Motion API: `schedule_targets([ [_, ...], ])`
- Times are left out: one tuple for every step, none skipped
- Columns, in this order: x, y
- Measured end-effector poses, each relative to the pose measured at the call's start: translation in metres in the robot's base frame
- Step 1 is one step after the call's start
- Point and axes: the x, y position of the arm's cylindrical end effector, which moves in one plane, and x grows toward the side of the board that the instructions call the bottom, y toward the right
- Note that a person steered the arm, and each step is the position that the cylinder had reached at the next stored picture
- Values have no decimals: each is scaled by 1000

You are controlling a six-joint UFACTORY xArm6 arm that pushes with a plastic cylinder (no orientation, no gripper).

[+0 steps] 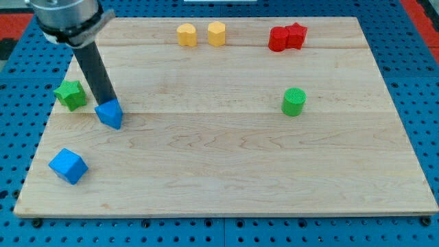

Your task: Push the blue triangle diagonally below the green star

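The blue triangle point(110, 114) lies on the wooden board point(226, 165) at the view's left, just right of and slightly below the green star point(71, 94). My tip point(105, 101) rests against the top edge of the blue triangle. The dark rod slants up to the view's left from there and passes just right of the green star.
A blue cube point(68, 165) sits at the lower left. Two yellow blocks point(186, 34) point(217, 33) and two touching red blocks point(287, 37) stand along the top edge. A green cylinder point(293, 101) stands right of centre.
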Motion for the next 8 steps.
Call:
schedule_targets([
  [-2,27],
  [39,28],
  [36,20],
  [7,25],
  [73,18],
  [63,26],
  [30,20],
  [39,-23],
])
